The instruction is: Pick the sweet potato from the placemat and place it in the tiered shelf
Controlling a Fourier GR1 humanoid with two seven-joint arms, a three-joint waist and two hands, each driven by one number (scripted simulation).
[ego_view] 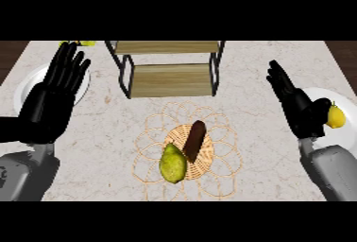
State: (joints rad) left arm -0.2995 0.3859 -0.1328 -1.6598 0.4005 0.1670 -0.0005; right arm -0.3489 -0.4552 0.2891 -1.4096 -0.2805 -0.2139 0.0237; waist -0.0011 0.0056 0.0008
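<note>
A dark brown, elongated sweet potato (pixel 194 140) lies on the round woven placemat (pixel 217 175) near the counter's front middle. A yellow-green fruit (pixel 172 164) lies beside it on the mat, to its lower left. The tiered shelf (pixel 169 80), with wooden boards in a black frame, stands at the back centre. My left hand (pixel 52 104) is open at the left, fingers straight and pointing up, well away from the mat. My right hand (pixel 295 109) is open at the right, also apart from the sweet potato.
A white plate (pixel 23 87) sits at the left, partly behind my left hand. Another white plate (pixel 344 137) at the right edge holds a yellow lemon (pixel 335 116). A small yellow object (pixel 86 43) shows at the back left.
</note>
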